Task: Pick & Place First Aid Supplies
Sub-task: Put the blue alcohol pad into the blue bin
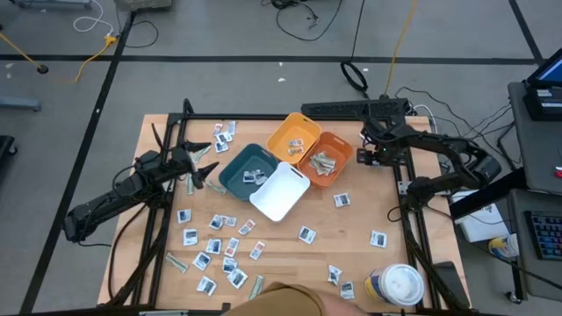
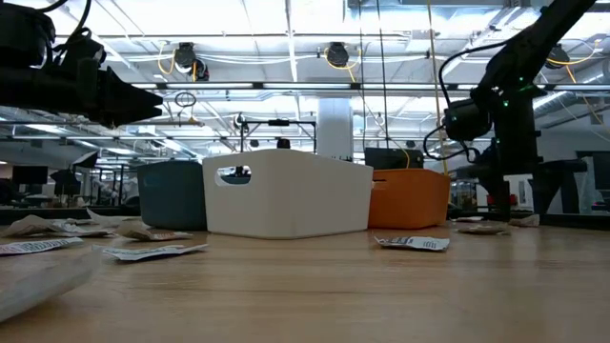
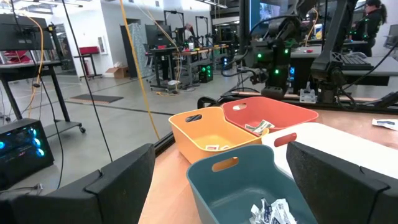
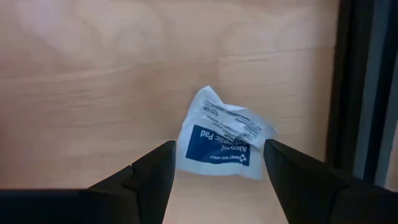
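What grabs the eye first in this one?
Four bins cluster mid-table: teal, white, yellow, orange. Small white packets litter the wood in front of them. The right hand, open, hovers over an alcohol pad packet near the table's right edge.

We are looking at two arms built of dark, nearly black links. The left arm (image 1: pixel 123 195) is showing slender segments with rounded joint housings, and its pincer (image 3: pixel 217 180) is presenting two broad, matte black fingers (image 3: pixel 118 180) with flat angular faces and bevelled edges. The right arm (image 1: pixel 439 154) is wearing the same dark finish, with black cables looping along its links and small green lights glowing on its wrist housing (image 2: pixel 472 114). Its pincer (image 4: pixel 214 171) is showing two wedge-shaped black fingers (image 4: pixel 149 174) with smooth, slightly glossy surfaces tapering to blunt tips.
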You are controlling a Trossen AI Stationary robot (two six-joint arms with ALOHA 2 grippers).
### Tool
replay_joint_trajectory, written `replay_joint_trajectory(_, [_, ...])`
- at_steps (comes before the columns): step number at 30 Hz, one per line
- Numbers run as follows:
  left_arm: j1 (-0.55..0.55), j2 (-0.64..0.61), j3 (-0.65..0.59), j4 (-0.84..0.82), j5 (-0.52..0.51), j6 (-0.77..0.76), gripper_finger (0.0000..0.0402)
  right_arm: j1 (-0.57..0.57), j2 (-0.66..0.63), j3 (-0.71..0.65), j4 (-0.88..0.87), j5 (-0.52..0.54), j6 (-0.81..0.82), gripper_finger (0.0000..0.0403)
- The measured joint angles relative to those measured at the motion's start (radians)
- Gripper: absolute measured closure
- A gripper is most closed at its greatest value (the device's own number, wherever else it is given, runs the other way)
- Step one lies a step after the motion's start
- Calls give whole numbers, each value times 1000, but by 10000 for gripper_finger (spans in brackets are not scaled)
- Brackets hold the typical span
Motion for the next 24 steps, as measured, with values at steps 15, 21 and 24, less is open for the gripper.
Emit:
replay_joint_trajectory(15, [0, 0, 0, 0, 0, 0, 34, -6, 0, -32, 42, 17, 42, 383])
replay_joint_trajectory(21, [0, 0, 0, 0, 0, 0, 34, 22, 1, -20, 6, 18, 50, 396])
replay_joint_trajectory(24, [0, 0, 0, 0, 0, 0, 34, 46, -2, 21, -57, 18, 37, 399])
